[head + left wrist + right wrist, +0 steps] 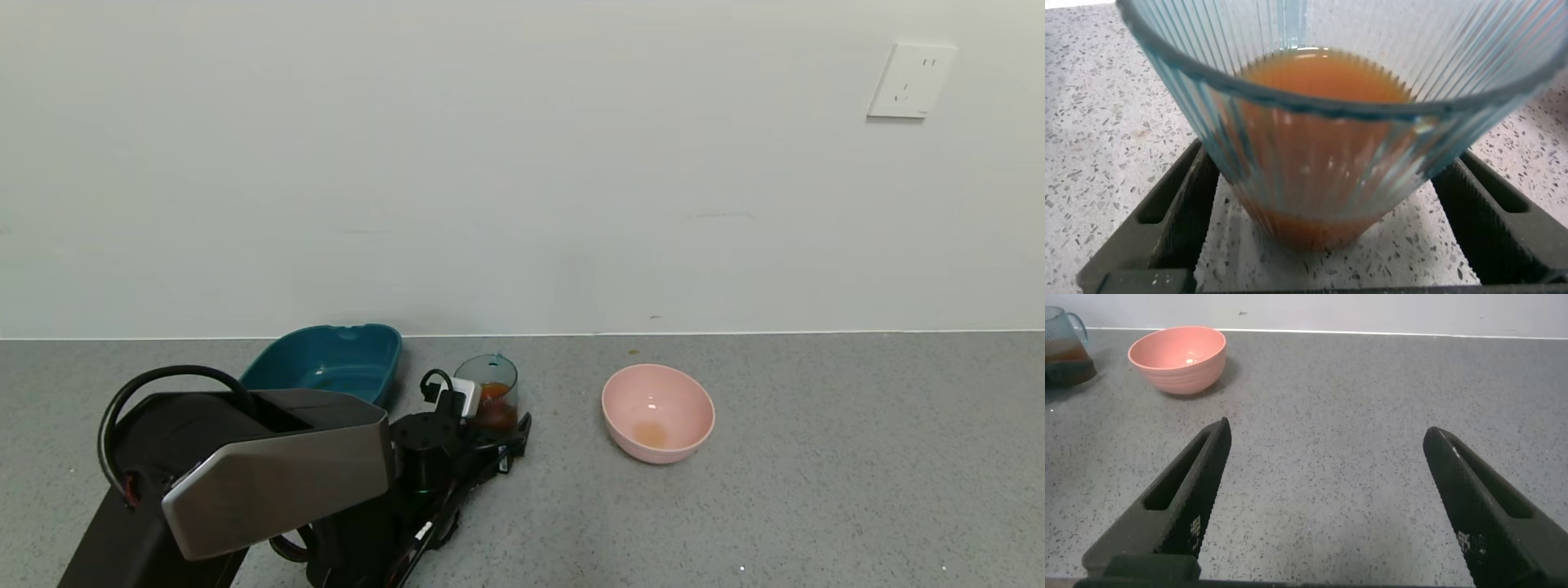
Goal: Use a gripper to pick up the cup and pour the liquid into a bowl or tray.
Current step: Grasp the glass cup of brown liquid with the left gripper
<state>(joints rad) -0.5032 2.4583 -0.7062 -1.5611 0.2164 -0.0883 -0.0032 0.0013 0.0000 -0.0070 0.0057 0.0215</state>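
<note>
We have our left hand [1319,224] set around the cup [492,396], fingers [1176,212] wide on either side of its base and not yet closed on it (small gaps show in the left wrist view). The cup stands upright on the counter [816,490] near its back edge, its liquid [1323,82] all inside. The tray [326,363] sits just beside it, nothing poured in that we can see. Grasp, lift and pour all remain. Our right hand [1327,502] hangs open, well apart, past the pink bowl [657,412].

Head overlooks counter; wrists low, sharing cup [492,398].
</note>
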